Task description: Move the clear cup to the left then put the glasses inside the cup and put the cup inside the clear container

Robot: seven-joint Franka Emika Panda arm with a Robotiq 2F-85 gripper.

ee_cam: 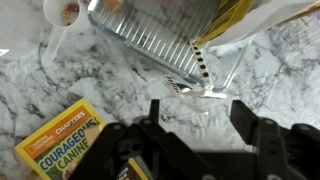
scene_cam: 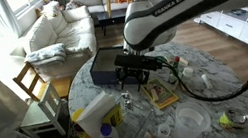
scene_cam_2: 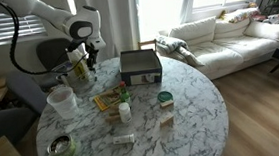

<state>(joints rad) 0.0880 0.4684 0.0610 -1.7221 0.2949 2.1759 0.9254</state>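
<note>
One black two-fingered gripper [ee_cam: 197, 112] hangs low over the round white marble table [scene_cam_2: 182, 110], just beside the dark rectangular box [scene_cam: 103, 66] in an exterior view. Its fingers [ee_cam: 243, 118] stand well apart. Only marble and part of a white object with black slots show in the gap, and nothing is clamped between them. Ahead of the fingertips in the wrist view lies a clear ribbed plastic container [ee_cam: 160, 40], with a yellow paperback book [ee_cam: 62, 140] off to one side. The wide, round, see-through plastic cup with a whitish rim [scene_cam_2: 61, 99] stands upright on the table, well apart from the dark rectangular box and beyond the gripper from it. The yellow paperback book lies roughly between cup and box.
</note>
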